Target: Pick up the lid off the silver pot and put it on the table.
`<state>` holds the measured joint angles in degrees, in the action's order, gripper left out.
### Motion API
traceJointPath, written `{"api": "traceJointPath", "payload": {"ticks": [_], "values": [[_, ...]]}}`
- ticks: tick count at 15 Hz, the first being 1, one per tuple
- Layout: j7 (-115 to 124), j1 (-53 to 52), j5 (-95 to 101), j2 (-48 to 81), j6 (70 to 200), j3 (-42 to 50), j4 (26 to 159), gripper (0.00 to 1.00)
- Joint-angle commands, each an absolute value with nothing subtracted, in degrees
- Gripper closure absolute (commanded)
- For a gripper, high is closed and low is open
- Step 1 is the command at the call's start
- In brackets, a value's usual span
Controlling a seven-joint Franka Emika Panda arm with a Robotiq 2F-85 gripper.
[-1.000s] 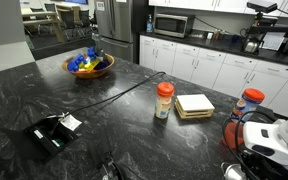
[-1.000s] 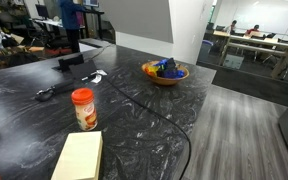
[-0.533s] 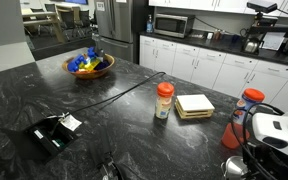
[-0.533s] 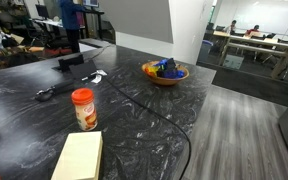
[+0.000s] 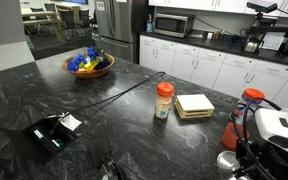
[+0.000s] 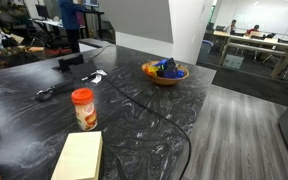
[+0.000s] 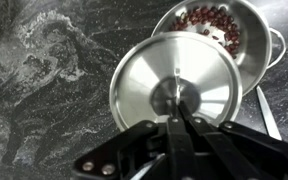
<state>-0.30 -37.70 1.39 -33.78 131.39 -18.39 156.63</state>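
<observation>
In the wrist view my gripper (image 7: 177, 110) is shut on the small knob at the centre of the round silver lid (image 7: 179, 85). It holds the lid off the pot and beside it, over the black marbled table (image 7: 44, 70). The silver pot (image 7: 224, 35) stands uncovered at the upper right, with dark red beans inside; the lid's edge overlaps its near rim. In an exterior view the lid (image 5: 227, 162) shows at the lower right under the white arm (image 5: 276, 125). The pot is hidden there.
A red cup (image 5: 232, 133), a red-lidded jar (image 5: 252, 99), an orange-lidded jar (image 5: 164, 100) and a pad (image 5: 194, 105) stand near the arm. A bowl of toy blocks, a cable and a black device (image 5: 49, 132) lie farther off. The table's edge (image 6: 199, 120) drops to the floor.
The arm's white wrist has moved up in the exterior view. The lid in the gripper has shifted slightly with it.
</observation>
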Motion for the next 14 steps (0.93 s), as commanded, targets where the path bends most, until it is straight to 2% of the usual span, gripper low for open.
{"api": "traceJointPath", "payload": {"ticks": [1, 7, 14], "values": [[-1.2, -33.1, 6.9, -27.5, 134.4, -21.1, 151.1, 0.99], [0.5, -25.6, 14.4, -18.9, 139.7, -23.1, 144.2, 0.99], [0.3, -20.6, 17.3, -10.0, 146.4, -21.8, 143.0, 0.99]]}}
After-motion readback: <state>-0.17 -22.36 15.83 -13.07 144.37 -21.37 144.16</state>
